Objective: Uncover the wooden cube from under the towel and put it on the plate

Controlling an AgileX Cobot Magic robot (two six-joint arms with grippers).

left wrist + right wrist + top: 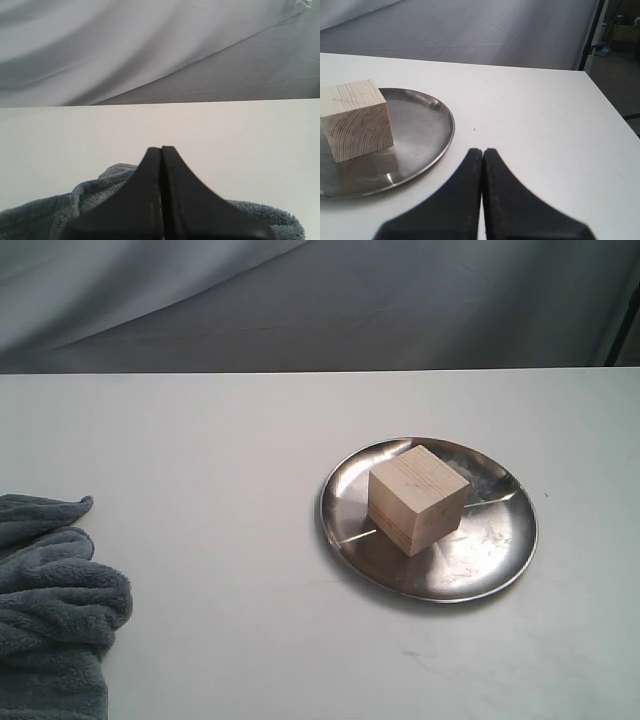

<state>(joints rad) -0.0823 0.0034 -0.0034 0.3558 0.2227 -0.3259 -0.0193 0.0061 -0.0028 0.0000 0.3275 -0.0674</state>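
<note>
The wooden cube (pixel 418 498) sits uncovered near the middle of the plate (pixel 497 562), so I judge the task done. The towel (pixel 45 620) lies bunched well apart (it hides nothing). My left gripper (pixel 161 151) and right gripper (pixel 482 151) are both closed together, empty.

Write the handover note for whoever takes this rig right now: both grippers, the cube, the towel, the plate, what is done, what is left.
Left gripper: shut, holding nothing, over the towel.
Right gripper: shut, holding nothing, beside the plate.
Wooden cube: uncovered, resting on the plate, nothing touching it.
Towel: bunched at the left edge of the table, well apart from the plate.
Done: cube uncovered and placed on the plate.
Left: nothing that the views show.
</note>
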